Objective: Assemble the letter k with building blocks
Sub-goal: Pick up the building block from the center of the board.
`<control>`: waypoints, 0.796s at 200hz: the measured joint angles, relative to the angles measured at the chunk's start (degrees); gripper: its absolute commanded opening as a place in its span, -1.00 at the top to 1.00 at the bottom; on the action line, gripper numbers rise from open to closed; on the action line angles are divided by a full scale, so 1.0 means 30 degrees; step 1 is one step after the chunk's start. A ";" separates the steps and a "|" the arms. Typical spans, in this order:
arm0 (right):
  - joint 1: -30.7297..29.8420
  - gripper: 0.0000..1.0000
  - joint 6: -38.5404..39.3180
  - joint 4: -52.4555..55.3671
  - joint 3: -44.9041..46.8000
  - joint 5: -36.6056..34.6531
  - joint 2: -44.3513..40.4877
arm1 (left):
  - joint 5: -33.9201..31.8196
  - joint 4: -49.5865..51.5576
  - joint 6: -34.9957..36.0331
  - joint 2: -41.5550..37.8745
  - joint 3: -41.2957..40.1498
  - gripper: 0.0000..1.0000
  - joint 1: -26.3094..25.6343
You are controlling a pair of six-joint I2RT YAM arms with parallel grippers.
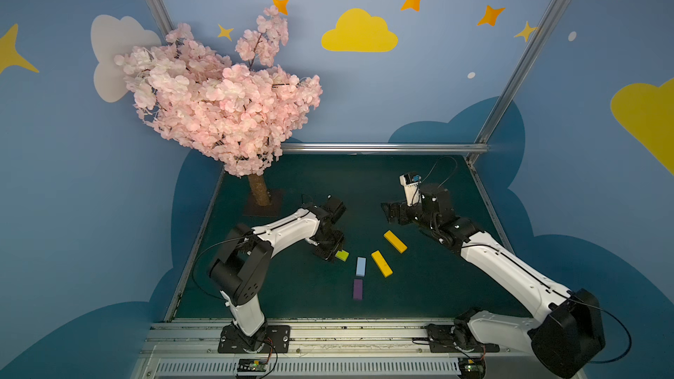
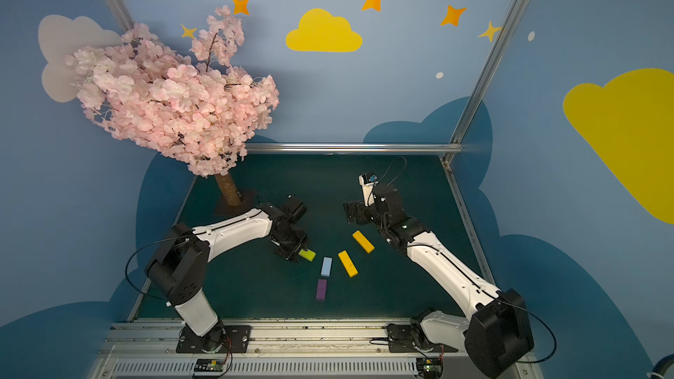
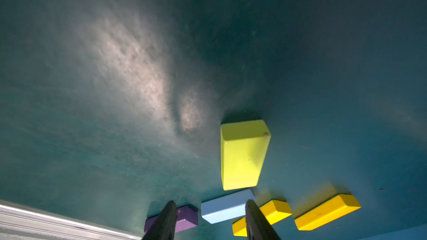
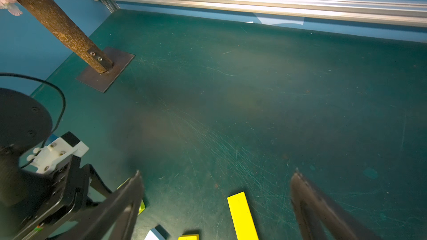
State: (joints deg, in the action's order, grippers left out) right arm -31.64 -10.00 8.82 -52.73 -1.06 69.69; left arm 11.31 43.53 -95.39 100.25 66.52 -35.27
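In both top views my left gripper (image 1: 333, 254) sits over one end of the lime-green block (image 1: 343, 255); I can't judge whether they touch. The light blue block (image 1: 360, 266) and purple block (image 1: 358, 289) lie in line with a gap between them. To their right are the near orange-yellow block (image 1: 382, 263) and the far orange-yellow block (image 1: 395, 241).

Left wrist: jaws parted and empty, lime-green block flat on the mat (image 3: 92, 135).

Right wrist: my right gripper (image 4: 217, 171) gapes wide, holding nothing.

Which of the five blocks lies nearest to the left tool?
The lime-green block: it alone lies right at the tip of the left tool, and its colour is unique.
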 measured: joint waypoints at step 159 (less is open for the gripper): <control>-0.0226 -0.97 0.0087 -0.0058 0.0109 -0.0211 -0.0087 | 0.0219 -0.0787 0.0153 0.2732 0.1056 0.02 0.0648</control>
State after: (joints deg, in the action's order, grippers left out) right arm -32.32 -9.74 8.64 -52.40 -1.69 69.43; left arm 11.97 41.17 -94.94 108.44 69.69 -33.32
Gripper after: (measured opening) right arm 0.988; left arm 0.493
